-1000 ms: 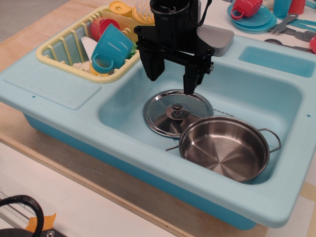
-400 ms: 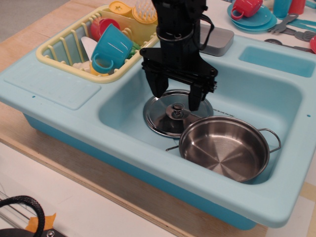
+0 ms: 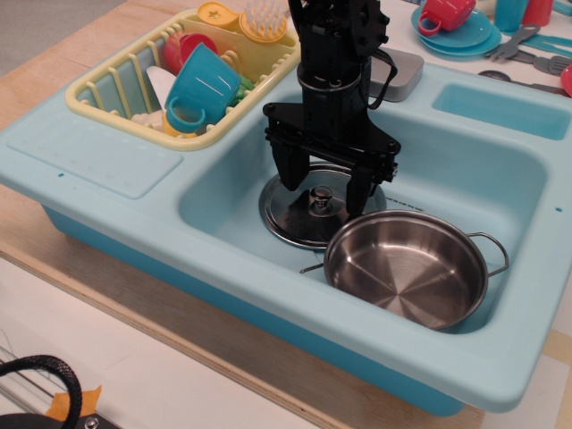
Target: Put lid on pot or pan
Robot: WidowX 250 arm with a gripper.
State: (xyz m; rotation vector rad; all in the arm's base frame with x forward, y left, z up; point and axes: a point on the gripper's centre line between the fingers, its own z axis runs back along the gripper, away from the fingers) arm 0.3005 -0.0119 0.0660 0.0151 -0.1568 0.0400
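The round steel lid (image 3: 288, 213) lies flat on the floor of the light blue sink (image 3: 223, 192), its small knob (image 3: 319, 197) up. The shiny steel pan (image 3: 407, 268) with wire loop handles sits just right of it, its rim overlapping the lid's edge. My black gripper (image 3: 325, 188) is open and points straight down over the lid. One finger stands left of the knob and the other right of it. The fingertips are close to the lid's surface; I cannot tell whether they touch it.
A yellow dish rack (image 3: 134, 94) with a teal cup (image 3: 201, 88) and other dishes sits on the sink's left counter. A grey sponge-like block (image 3: 398, 71) lies behind the arm. Plates, a red cup (image 3: 444, 12) and cutlery stand at the back right.
My gripper has come down and slightly right, from above the lid's back edge to straddling the knob. The lid and pan have not moved.
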